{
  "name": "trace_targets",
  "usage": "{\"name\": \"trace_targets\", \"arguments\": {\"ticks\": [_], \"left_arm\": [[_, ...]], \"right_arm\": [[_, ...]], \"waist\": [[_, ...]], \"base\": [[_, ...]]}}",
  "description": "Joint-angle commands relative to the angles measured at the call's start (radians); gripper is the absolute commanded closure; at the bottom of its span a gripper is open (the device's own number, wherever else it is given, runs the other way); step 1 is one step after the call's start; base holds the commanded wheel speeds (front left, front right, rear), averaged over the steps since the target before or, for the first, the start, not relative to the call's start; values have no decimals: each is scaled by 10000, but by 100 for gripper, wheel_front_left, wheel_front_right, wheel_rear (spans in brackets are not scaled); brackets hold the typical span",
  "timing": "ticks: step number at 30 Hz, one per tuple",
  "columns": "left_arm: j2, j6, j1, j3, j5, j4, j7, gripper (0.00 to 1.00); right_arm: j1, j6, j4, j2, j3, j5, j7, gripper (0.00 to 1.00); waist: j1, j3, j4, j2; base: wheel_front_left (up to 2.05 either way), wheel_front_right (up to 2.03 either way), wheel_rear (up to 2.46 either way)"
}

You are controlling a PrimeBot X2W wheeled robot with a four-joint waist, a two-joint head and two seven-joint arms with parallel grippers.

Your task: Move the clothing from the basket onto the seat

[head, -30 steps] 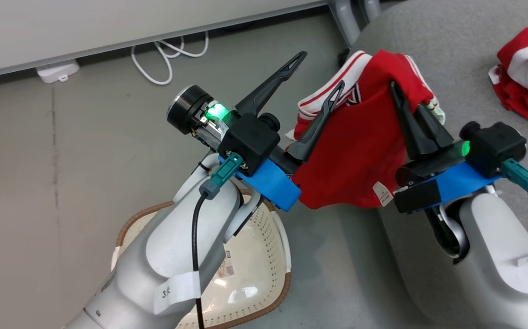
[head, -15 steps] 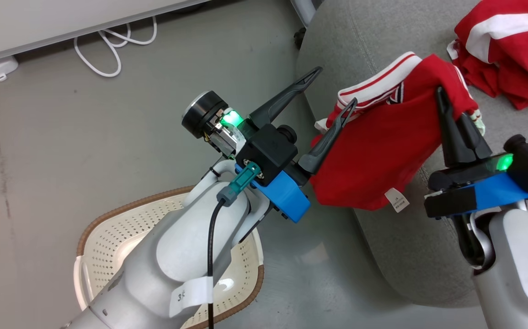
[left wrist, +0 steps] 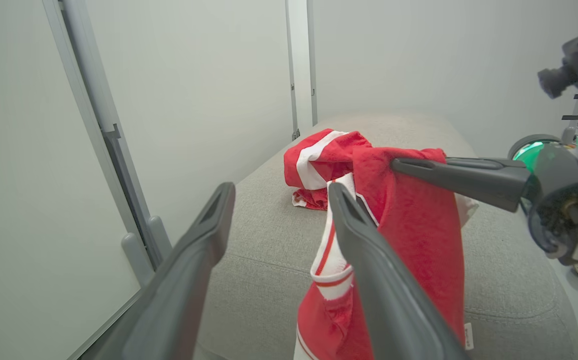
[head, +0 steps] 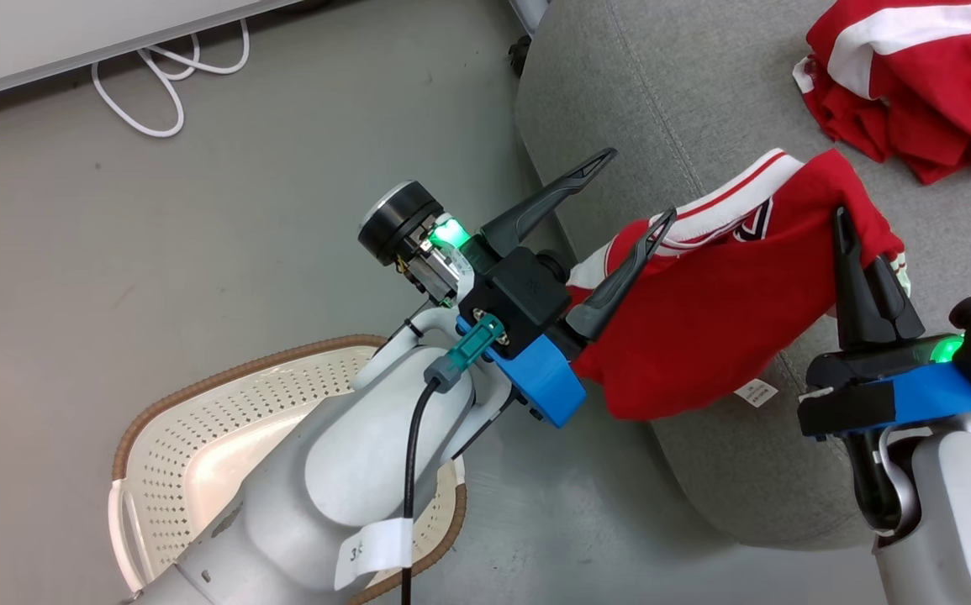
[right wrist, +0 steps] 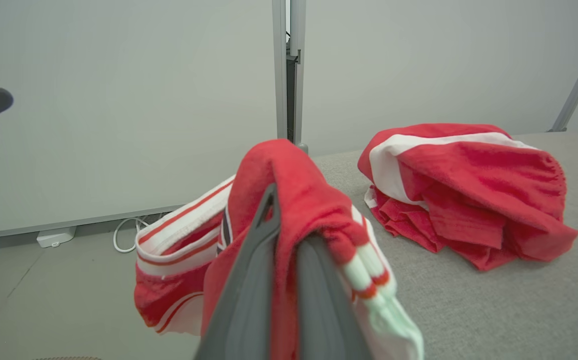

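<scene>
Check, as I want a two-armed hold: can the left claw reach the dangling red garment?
Likely yes: the open left claw sits beside the red garment held by the right claw, nothing between.

Pale arms (head: pixel 342 470), blue brackets (head: pixel 540 378) (green lights (head: pixel 450 234))

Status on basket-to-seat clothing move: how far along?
Done: one red garment lies bunched on the seat. In hand: right gripper shut on a second garment, which hangs over the seat's edge; left gripper open alongside. Left: lower and release it. The basket looks empty where visible; the left arm hides part.
</scene>
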Motion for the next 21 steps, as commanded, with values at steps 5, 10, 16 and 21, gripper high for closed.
{"name": "trace_targets", "arguments": {"ticks": [5,10,16,21], "left_arm": [[19,-55,-20,-32,-60,60,-48,0],[-9,-40,27,-48,-80,-9,-49,0],[-15,-31,48,65,-12,-85,-48,0],[-1,-5,16,154,81,-149,-48,0]], "right_arm": [[208,1,-25,156,27,-73,-9,100],[119,1,-20,144,193,-105,-9,100],[-290,1,-138,-76,288,-160,-9,100],[-930,1,-492,-305,271,-245,-9,100]], "waist": [[0,-97,-87,0],[0,-136,-32,0],[0,-109,95,0],[0,46,159,0]], "base": [[0,0,0],[0,0,0],[0,0,0],[0,0,0]]}}
